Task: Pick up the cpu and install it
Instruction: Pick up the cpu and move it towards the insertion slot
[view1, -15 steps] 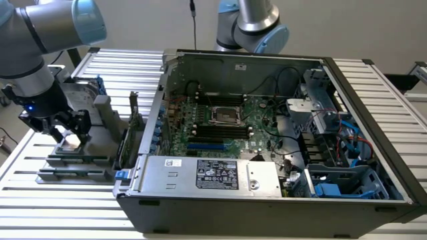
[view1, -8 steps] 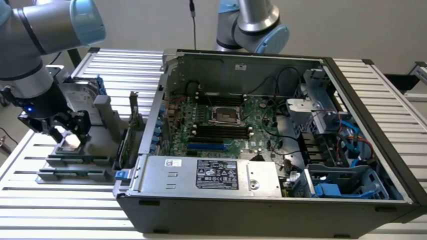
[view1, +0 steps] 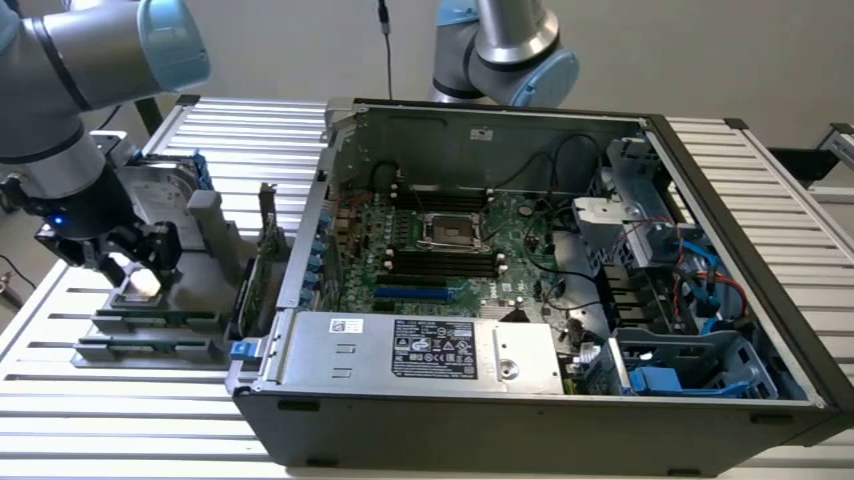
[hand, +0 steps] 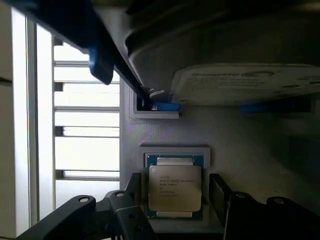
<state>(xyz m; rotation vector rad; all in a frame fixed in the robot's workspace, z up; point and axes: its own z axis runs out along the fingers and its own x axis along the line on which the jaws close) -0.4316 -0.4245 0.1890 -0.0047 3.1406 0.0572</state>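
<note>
- Wrist view first: the cpu (hand: 175, 187) lies flat in a shallow pale-rimmed pocket of the grey holder (hand: 250, 135), silver lid up, printing readable
- The gripper (hand: 176, 187) is right over it, jaws spread apart, one of the black fingers (hand: 219, 191) on each side of the chip and a sliver of gap showing at both edges; nothing is held
- So this is the pick-up step, by my reading at its very threshold: the chip is bracketed but not clamped, and the install half of the job is not yet begun
- What the grasp calls for, as I judge it: the pads meeting the two opposite edges squarely and evenly, with gentle force (a thin flat chip tips or skids if one side lands first), and a straight lift clear of the pocket rim
- The wrist view also gives the hard drive (hand: 240, 85) standing just beyond the pocket, with blue frame pieces beside it
- Exterior view: here is what the wrist camera cannot give, namely where it all stands
- The arm hangs over the holder at the exterior view's left, on the slatted table (view1: 80, 410), beside the open computer case (view1: 534, 425)
- Inside the case, on the motherboard (view1: 514, 275), the cpu socket (view1: 450, 232) shows as a bare square frame, well apart from the gripper
- The finger gap itself I can read from the wrist camera alone
</note>
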